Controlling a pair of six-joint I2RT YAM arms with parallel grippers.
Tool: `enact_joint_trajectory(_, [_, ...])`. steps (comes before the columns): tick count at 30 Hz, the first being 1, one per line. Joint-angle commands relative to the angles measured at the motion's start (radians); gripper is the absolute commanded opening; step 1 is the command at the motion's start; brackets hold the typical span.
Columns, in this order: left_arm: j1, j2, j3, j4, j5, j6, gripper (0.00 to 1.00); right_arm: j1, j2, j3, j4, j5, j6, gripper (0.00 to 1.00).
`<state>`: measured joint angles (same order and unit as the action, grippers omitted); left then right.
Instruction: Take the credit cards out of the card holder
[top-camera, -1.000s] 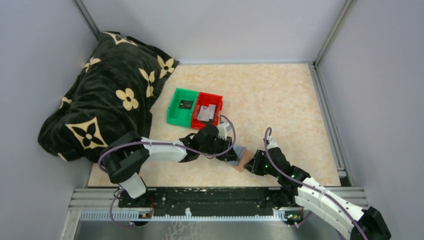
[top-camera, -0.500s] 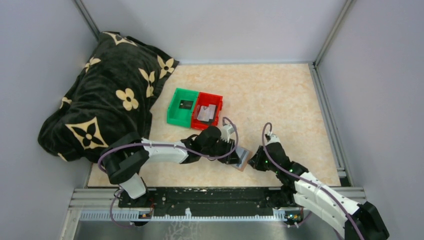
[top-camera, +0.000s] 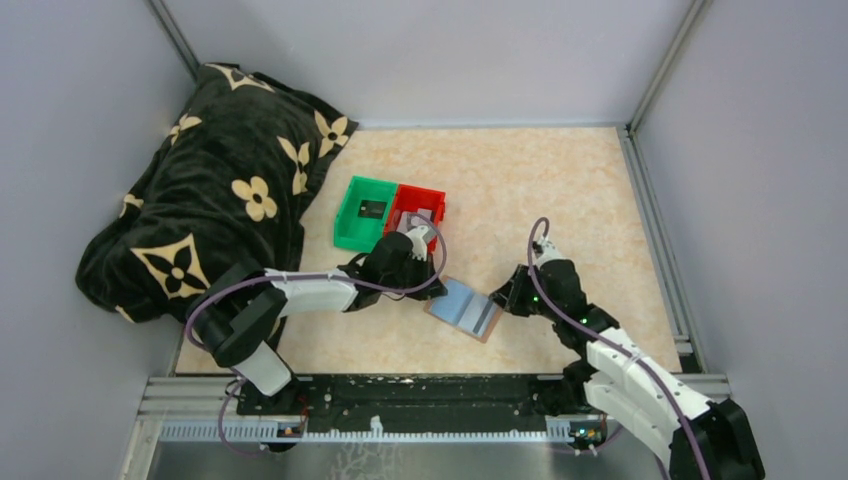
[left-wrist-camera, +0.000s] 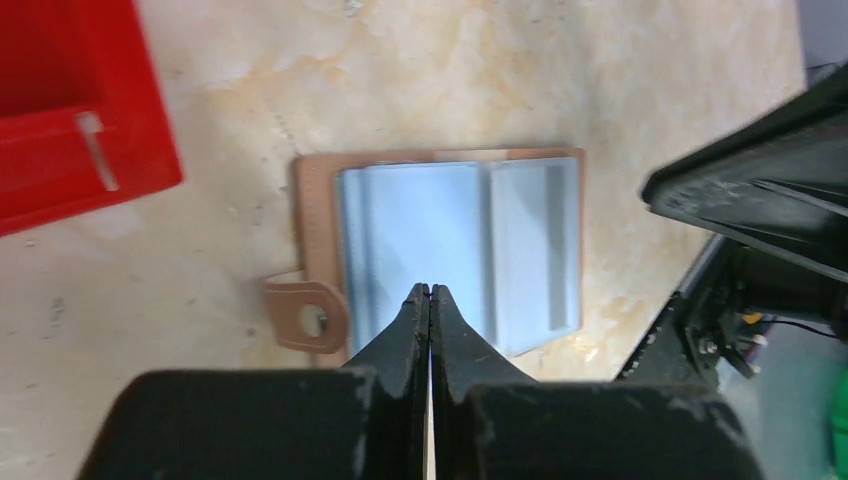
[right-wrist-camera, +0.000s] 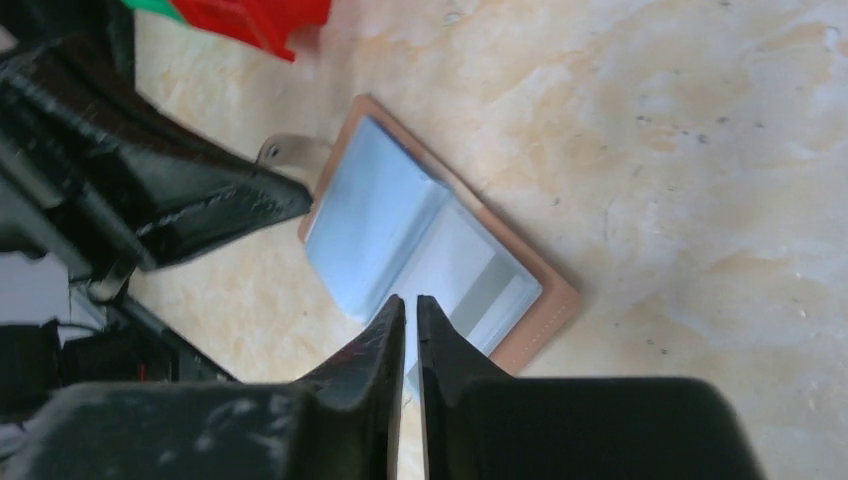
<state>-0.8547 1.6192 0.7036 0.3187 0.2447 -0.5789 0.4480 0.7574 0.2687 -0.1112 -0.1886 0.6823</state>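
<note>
The card holder (top-camera: 463, 308) lies open and flat on the table, tan outside with pale blue pockets facing up (left-wrist-camera: 455, 245) (right-wrist-camera: 400, 230). A grey strip shows in one pocket (right-wrist-camera: 487, 286); I cannot tell if it is a card. One dark credit card (top-camera: 372, 208) lies in the green bin. My left gripper (top-camera: 432, 284) (left-wrist-camera: 430, 289) hovers at the holder's left edge, shut and empty. My right gripper (top-camera: 503, 297) (right-wrist-camera: 410, 298) is at the holder's right edge, its jaws a narrow gap apart with nothing between them.
The green bin (top-camera: 352, 215) and the red bin (top-camera: 432, 200) (left-wrist-camera: 70, 150) stand joined just behind the left gripper. A black flowered blanket (top-camera: 215, 190) fills the back left corner. The holder's tan snap tab (left-wrist-camera: 308, 315) sticks out sideways.
The card holder was between both grippers and now lies spread open on the table. My left gripper drew back toward the bins and shut. The right one narrowed slightly.
</note>
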Motion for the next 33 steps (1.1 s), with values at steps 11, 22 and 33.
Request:
enact_joint_trajectory(11, [0.040, 0.109, 0.064, 0.007, 0.027, 0.073, 0.02, 0.383, -0.136, -0.087, -0.028, 0.120, 0.190, 0.00])
enact_joint_trajectory(22, [0.048, 0.091, 0.003, 0.014, 0.015, 0.041, 0.01, 0.390, -0.068, -0.183, 0.015, 0.115, 0.222, 0.00])
enact_joint_trajectory(33, [0.050, 0.024, -0.118, 0.036, 0.024, -0.002, 0.00, 0.165, 0.027, -0.119, -0.027, 0.079, 0.070, 0.00])
